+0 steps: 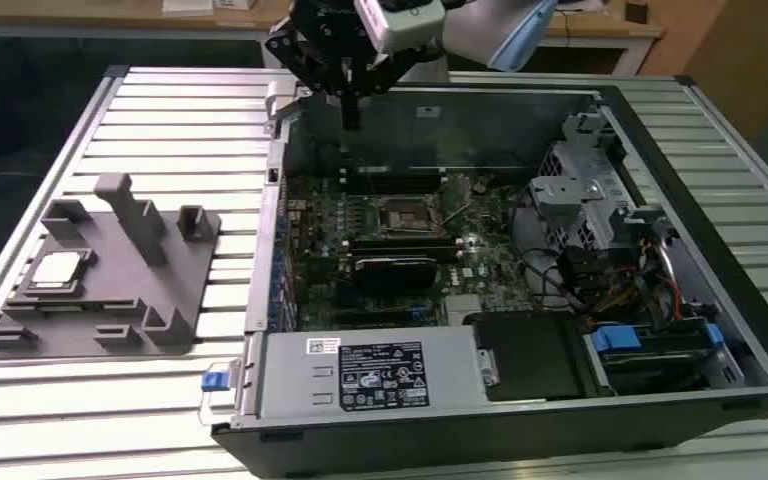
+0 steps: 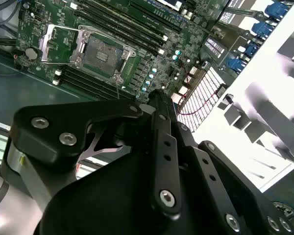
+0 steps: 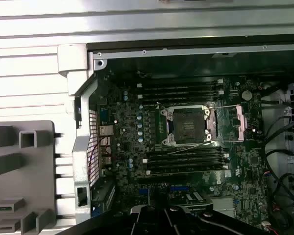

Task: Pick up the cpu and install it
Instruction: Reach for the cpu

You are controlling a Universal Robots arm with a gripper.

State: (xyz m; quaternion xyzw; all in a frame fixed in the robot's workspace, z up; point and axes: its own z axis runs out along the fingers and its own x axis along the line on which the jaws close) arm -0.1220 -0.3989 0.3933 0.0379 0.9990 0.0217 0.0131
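Slatted table [image 1: 157, 120], cpu [image 1: 60, 270] far from jaws

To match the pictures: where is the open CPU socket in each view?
Exterior view: socket mid-motherboard, inside the case.
First wrist view: socket between two rows of memory slots.
Second wrist view: socket beside its opened metal plate.
Shared landmark: the memory slots flanking it.

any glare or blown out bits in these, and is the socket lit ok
Second wrist view: the fixture washes out to white, but the socket stays readable. First wrist view: the board is evenly lit, no glare. Exterior view: the cpu shines pale on top; the case is dimmer inside.
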